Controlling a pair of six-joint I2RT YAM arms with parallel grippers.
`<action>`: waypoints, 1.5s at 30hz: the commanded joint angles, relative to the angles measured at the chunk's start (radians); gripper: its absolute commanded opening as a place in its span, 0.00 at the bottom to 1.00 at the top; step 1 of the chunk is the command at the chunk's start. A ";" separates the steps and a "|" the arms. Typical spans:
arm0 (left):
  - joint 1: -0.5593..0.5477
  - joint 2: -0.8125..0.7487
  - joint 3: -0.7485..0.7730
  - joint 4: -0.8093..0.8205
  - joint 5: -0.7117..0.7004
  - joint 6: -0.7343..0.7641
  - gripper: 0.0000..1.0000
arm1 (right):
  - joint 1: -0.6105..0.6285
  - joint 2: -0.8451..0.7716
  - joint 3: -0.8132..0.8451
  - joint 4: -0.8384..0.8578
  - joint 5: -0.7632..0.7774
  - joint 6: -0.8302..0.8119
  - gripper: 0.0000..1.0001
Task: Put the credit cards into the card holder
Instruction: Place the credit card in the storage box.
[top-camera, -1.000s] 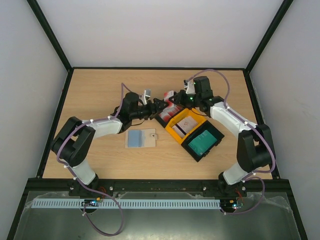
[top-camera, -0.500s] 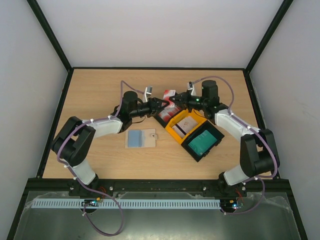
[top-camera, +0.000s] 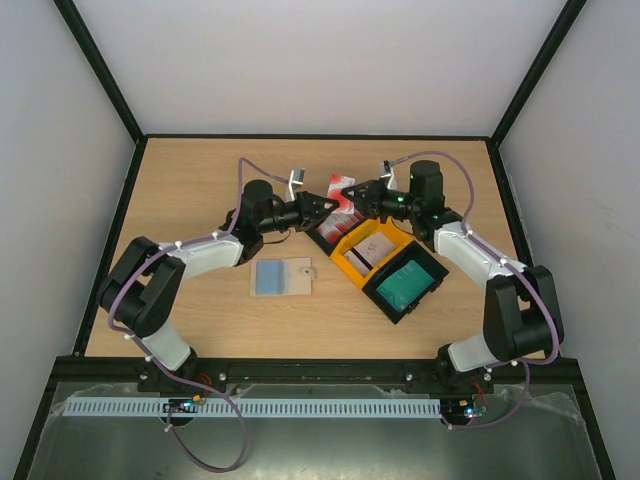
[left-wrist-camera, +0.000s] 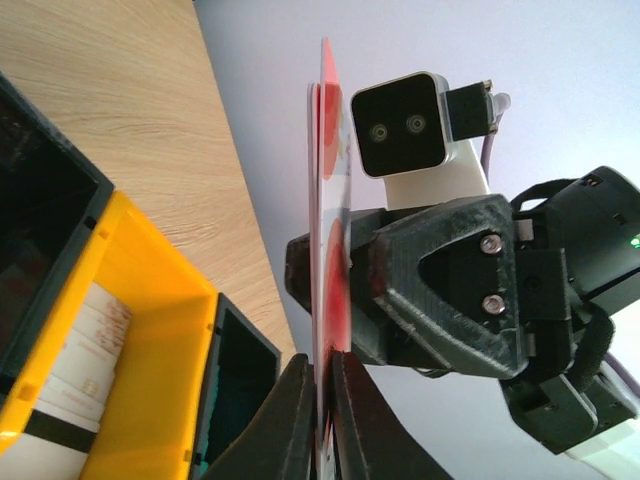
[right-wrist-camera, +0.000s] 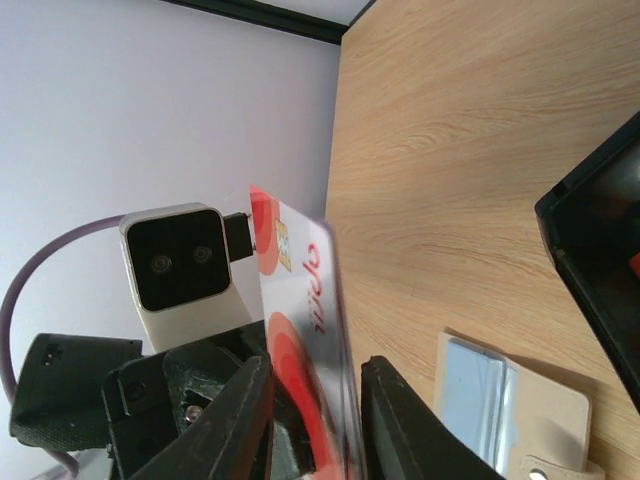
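A red-and-white credit card (top-camera: 340, 189) stands on edge in the air above the tray's far corner, between the two grippers. My left gripper (left-wrist-camera: 325, 400) is shut on the card (left-wrist-camera: 327, 250), pinching its near edge. My right gripper (right-wrist-camera: 315, 420) faces it and is open; its fingers (right-wrist-camera: 236, 420) stand apart on either side of the card (right-wrist-camera: 300, 290). The beige card holder (top-camera: 283, 277) lies open on the table, its greyish-blue inside up, also in the right wrist view (right-wrist-camera: 500, 400). A teal card (top-camera: 404, 283) and a whitish card (top-camera: 372, 246) lie in the tray.
The black-and-yellow three-compartment tray (top-camera: 345, 262) sits diagonally right of centre, under and near both grippers. Its yellow wall (left-wrist-camera: 150, 330) shows in the left wrist view. The enclosure's back wall and black frame stand beyond the table's far edge.
The left gripper has shut on the red-and-white card. The right gripper's jaws have parted from it. Both grippers have risen slightly.
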 joint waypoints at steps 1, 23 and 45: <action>-0.002 -0.016 0.010 -0.017 0.001 -0.027 0.06 | -0.004 -0.077 -0.012 0.051 -0.027 -0.060 0.26; 0.012 -0.087 0.006 0.081 0.006 -0.143 0.02 | -0.004 -0.157 -0.140 0.048 0.074 -0.081 0.17; -0.001 -0.096 0.008 0.235 0.097 -0.202 0.03 | -0.006 -0.096 -0.138 0.186 -0.040 0.032 0.21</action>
